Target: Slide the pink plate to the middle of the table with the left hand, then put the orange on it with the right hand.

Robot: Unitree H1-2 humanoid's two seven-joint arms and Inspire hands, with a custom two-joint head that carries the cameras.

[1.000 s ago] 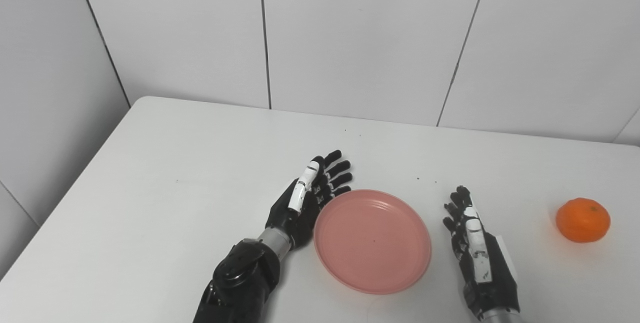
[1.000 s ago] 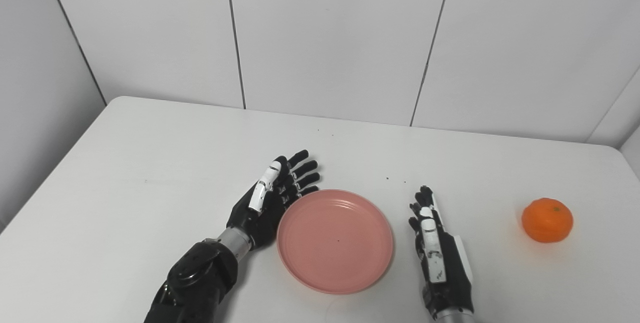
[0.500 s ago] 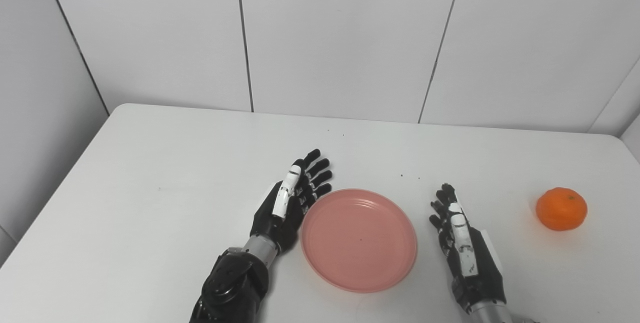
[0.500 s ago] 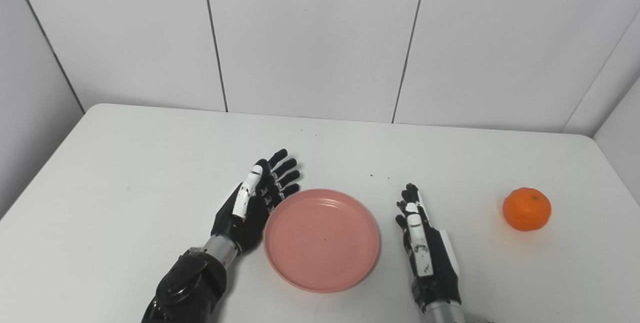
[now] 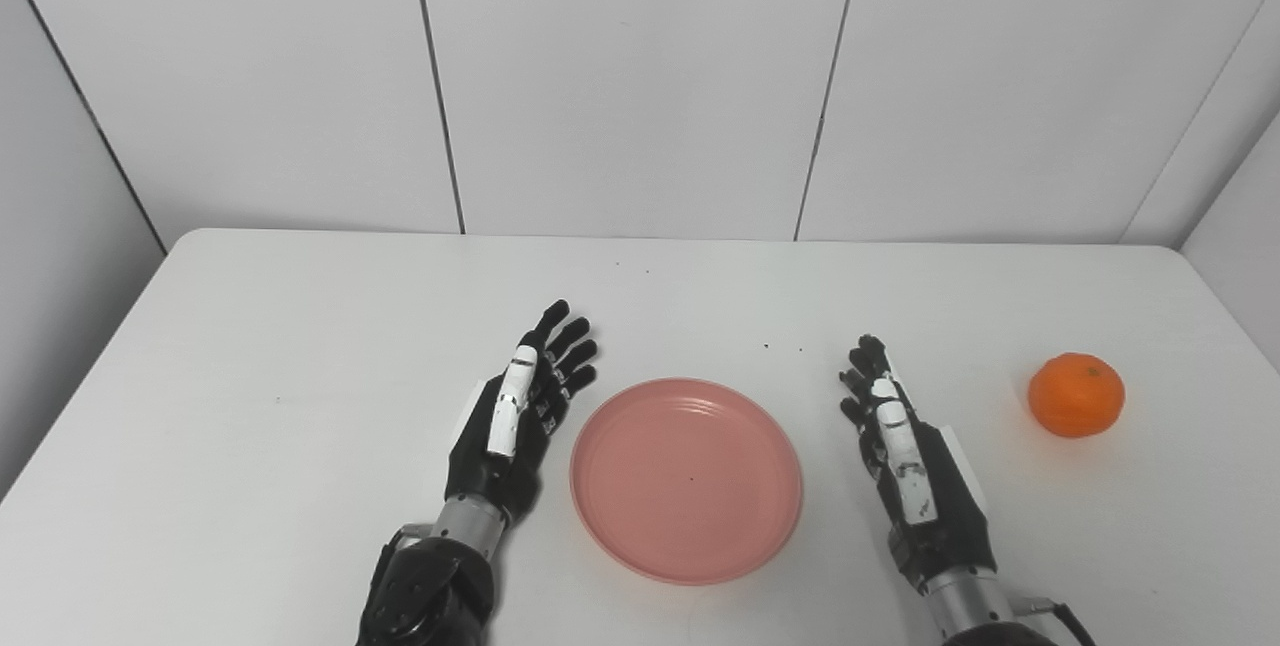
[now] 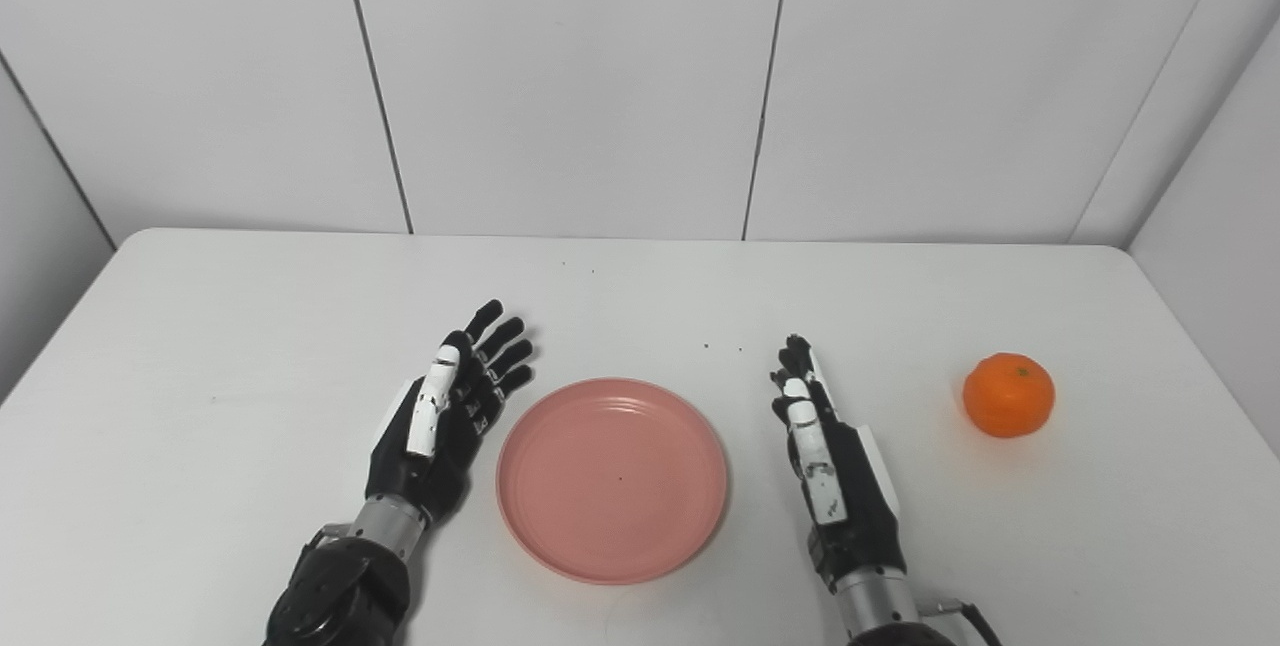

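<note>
1. Lower centre of the frame: pink plate (image 5: pixel 686 480) flat on the white table (image 5: pixel 300 346), roughly midway between the table's side edges, nothing on it.
2. Just left of the plate: left hand (image 5: pixel 515 421) spread, fingers apart, holding nothing, close beside the rim with a thin strip of table seeming to show between.
3. Right of the plate: right hand (image 5: pixel 910 461) edge-on, fingers extended and close together, holding nothing, clear of the rim.
4. Far right, mid-height: orange (image 5: pixel 1076 395) alone on the table, well apart from the right hand and the plate.
5. Judged stage: slide apparently finished, orange step not yet begun.
6. Next move calls for reaching the right hand rightward to the orange, wrapping fingers around it, lifting, and carrying it leftward over the plate.
7. Hard to tell: right thumb and palm, hidden by the edge-on pose; forearms cut off at the bottom edge.
</note>
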